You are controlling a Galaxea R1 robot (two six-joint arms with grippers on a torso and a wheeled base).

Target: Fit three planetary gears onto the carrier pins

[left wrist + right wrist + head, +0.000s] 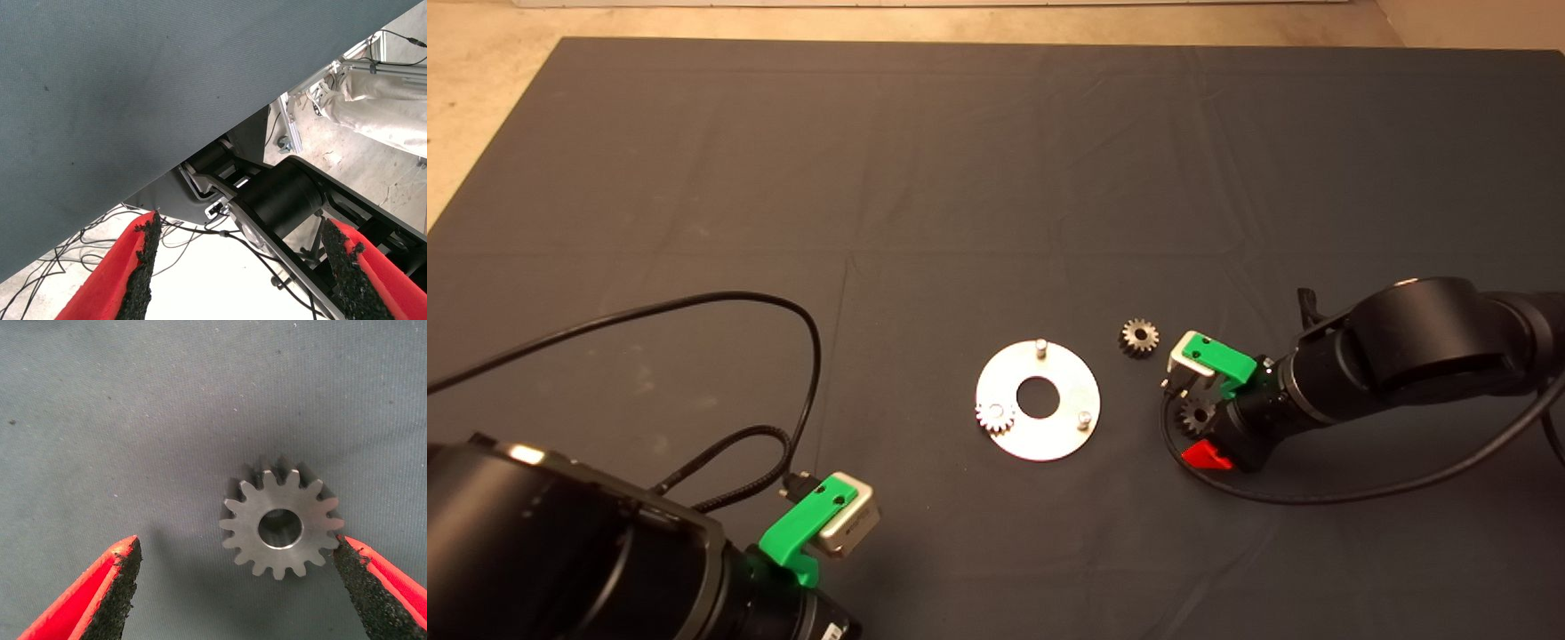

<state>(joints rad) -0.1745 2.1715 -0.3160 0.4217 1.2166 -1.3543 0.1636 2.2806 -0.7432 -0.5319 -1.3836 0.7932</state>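
My right gripper (237, 587) sits low over a small grey toothed metal gear (280, 527) on the dark mat (960, 178), fingers spread, one pad touching, so I can pinch it. One gear's already on the shiny silver disc (1049, 436); left gripper (243, 273) parked, fingers apart.

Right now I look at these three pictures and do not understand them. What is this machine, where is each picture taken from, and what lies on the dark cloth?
It is a robot with two black arms, each ending in a green gripper with red fingers. One picture looks down from above; the other two come from cameras on the wrists.

On the mat lies a shiny disc with three upright pins. One gear already sits on a pin; two pins are bare. Another gear lies beside the disc.

The right gripper is open around a third gear, one pad touching its teeth, nothing gripped. The left gripper waits open at the mat's near edge, holding nothing.
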